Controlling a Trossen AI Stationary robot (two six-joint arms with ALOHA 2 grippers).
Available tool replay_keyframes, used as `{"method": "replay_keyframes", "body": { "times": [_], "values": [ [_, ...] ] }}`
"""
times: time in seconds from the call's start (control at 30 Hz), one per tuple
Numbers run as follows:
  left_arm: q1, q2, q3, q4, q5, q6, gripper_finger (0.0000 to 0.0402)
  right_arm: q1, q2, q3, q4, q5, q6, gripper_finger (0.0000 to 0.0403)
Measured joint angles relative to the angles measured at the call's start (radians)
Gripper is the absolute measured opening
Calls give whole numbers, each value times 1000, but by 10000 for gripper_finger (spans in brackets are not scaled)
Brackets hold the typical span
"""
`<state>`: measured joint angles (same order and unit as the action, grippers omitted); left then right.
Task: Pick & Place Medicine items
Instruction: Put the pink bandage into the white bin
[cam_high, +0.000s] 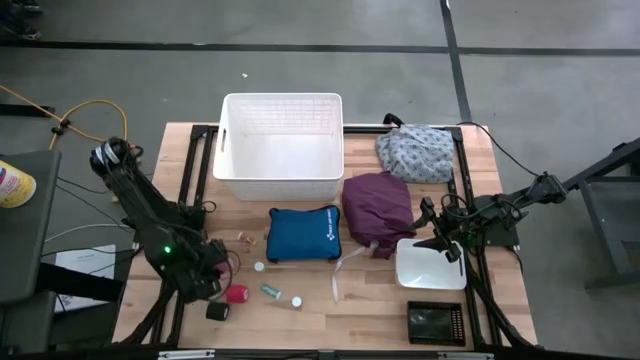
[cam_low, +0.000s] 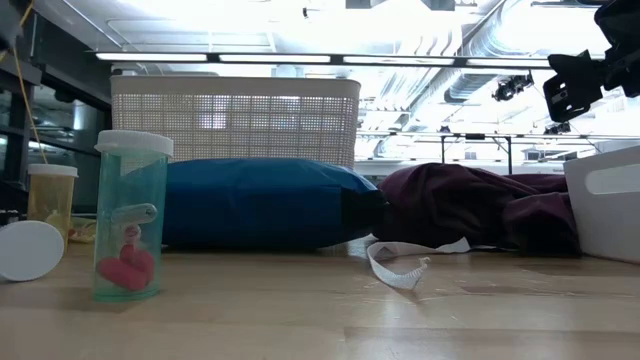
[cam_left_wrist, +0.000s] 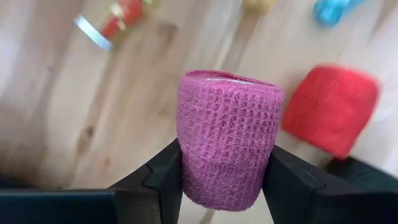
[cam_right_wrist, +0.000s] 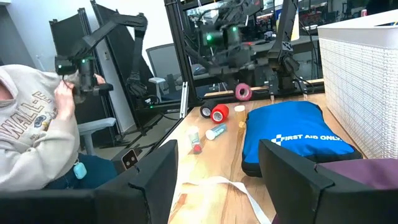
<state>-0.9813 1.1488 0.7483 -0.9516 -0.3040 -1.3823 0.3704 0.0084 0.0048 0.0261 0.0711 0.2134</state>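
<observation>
A pink, grid-textured roll (cam_left_wrist: 227, 140) sits between dark fingers (cam_left_wrist: 165, 177); beside it a red roll (cam_left_wrist: 329, 109). Blue pouch (cam_high: 303, 234), purple bundle (cam_high: 378, 205), floral bundle (cam_high: 416, 153), white basket (cam_high: 281, 145), pale wooden counter (cam_high: 370, 310).

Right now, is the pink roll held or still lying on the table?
Held: the left gripper is shut on the pink roll, and the right wrist view shows it lifted off the table.

The pink bandage roll (cam_left_wrist: 227, 140) is woven in a rough, matt mesh. The table (cam_high: 370, 310) is surfaced in pale wood planks; the basket (cam_high: 281, 160) is moulded in white perforated plastic.
</observation>
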Motion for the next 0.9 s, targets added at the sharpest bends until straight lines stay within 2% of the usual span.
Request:
{"method": "replay_keyframes", "body": {
  "times": [0.23, 0.57, 0.7, 0.9],
  "values": [
    [0, -145, 0, -22, -94, 36, 167, 0, 0, 0, 0, 0, 0, 210],
    [15, -151, 0, 15, -159, 78, 167, 0, 0, 0, 0, 0, 0, 210],
    [71, -151, 0, 120, -171, 199, 167, 0, 0, 0, 0, 0, 0, 210],
    [217, -118, 0, 314, -166, 462, 167, 0, 0, 0, 0, 0, 0, 210]
  ]
}}
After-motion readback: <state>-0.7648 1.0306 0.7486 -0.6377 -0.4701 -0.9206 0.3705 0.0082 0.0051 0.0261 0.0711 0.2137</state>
